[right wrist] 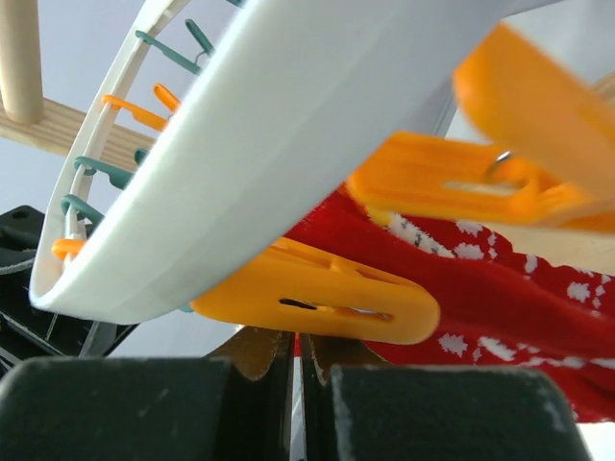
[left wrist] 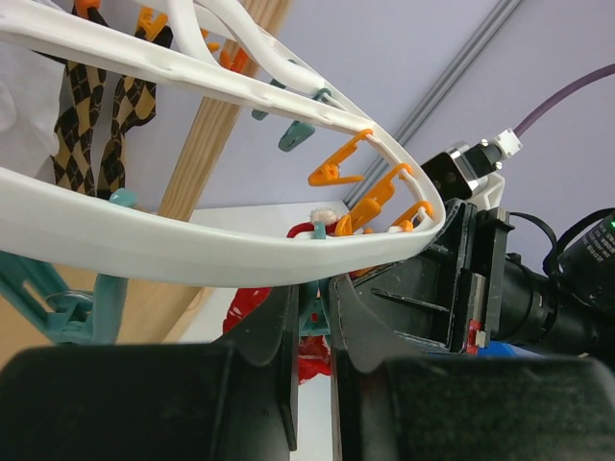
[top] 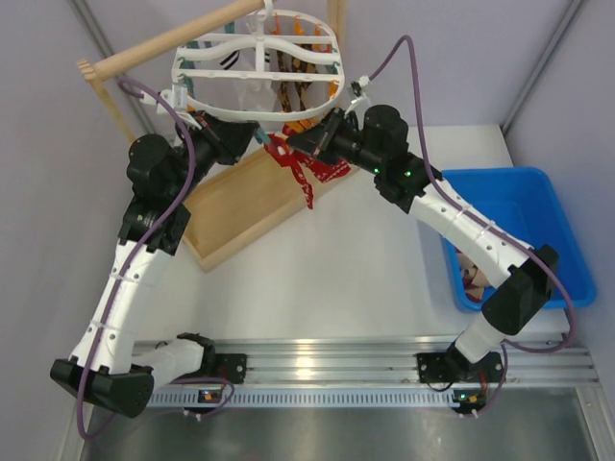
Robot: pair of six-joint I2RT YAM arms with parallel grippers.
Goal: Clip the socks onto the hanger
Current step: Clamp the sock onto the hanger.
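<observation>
The white oval hanger [top: 258, 65] hangs from the wooden rod, with orange and teal clips under it. A red sock [top: 309, 178] with white snowflakes dangles below the hanger's near rim. My left gripper [top: 258, 137] is shut on a teal clip [left wrist: 318, 309] under the hanger rim [left wrist: 192, 252], and the red sock [left wrist: 314, 363] shows just beyond it. My right gripper [top: 306, 142] faces it. In the right wrist view that gripper [right wrist: 300, 344] is shut on an edge of the red sock [right wrist: 480, 293], right below an orange clip [right wrist: 317, 296] and the hanger frame [right wrist: 240, 144].
A brown argyle sock [left wrist: 96, 115] hangs clipped on the hanger's far side. The wooden tray [top: 240, 211] lies below the hanger, and its rod [top: 163, 43] runs along the top left. A blue bin [top: 524, 197] at the right holds more socks [top: 471, 277].
</observation>
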